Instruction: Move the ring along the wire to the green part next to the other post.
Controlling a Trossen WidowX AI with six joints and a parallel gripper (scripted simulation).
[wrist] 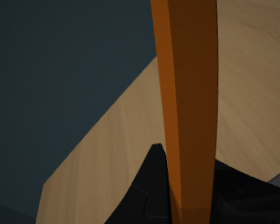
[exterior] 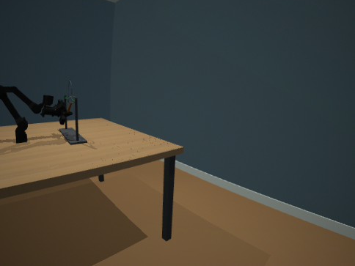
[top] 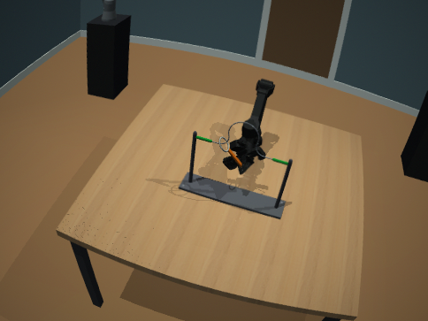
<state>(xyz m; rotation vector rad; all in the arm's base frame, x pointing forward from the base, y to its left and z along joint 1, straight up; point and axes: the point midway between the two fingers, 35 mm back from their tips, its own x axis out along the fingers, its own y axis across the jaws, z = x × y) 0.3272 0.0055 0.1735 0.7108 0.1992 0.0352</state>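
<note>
The ring is around the thin grey wire, just right of the left green part in the top view, where the wire starts to bend upward. Whether it touches the wire cannot be told. Its orange handle slants down to the right in the top view. My gripper is shut on the handle's lower part, below the wire. The other green part is beside the right post. The wire inside the ring is too small to see clearly.
The left post stands close to the ring. Both posts rise from a dark base on the wooden table. The wire arches high between them, in front of the arm in the top view.
</note>
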